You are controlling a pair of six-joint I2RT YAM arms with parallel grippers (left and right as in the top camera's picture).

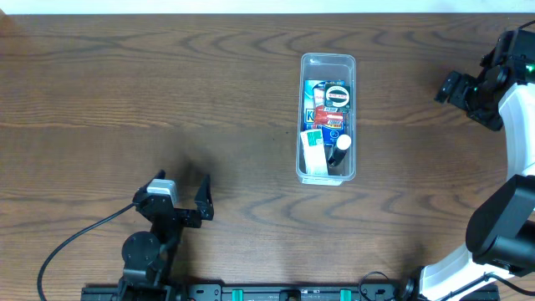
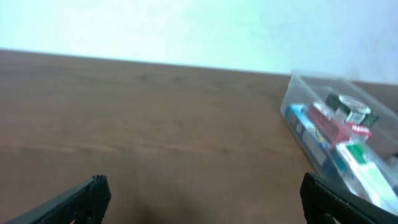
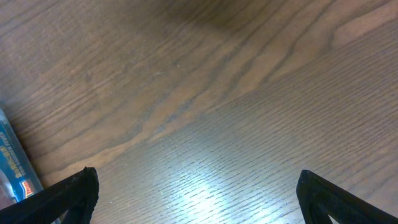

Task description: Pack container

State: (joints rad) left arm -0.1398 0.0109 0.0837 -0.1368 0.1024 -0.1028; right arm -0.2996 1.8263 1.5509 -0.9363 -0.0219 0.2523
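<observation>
On the brown wooden table (image 1: 167, 92), right of centre and toward the far edge, sits the container (image 1: 328, 57). It is clear plastic, long and narrow, upright, with its long side running away from the robot. Small items are packed inside: a blue packet (image 1: 314, 107), a red packet (image 1: 332, 113), a round black and white item (image 1: 337, 94), a green and white packet (image 1: 313, 150), and a black and white tube-like thing (image 1: 341, 150) at the near end. They overlap, so the exact count is unclear.

Left gripper (image 1: 182, 177) is near the front-left of the table, well apart from the container, fingers spread wide, nothing between them. The left wrist view shows the same: left gripper (image 2: 202, 193) over bare wood, container (image 2: 317, 78) off to the right, blurred.

Right gripper (image 1: 445, 86) is at the far right, level with the container's far half but clear of it, fingers apart, empty. In the right wrist view, the right gripper (image 3: 196, 193) is over bare wood grain, with a sliver of blue packet (image 3: 12, 155) at the left edge.
</observation>
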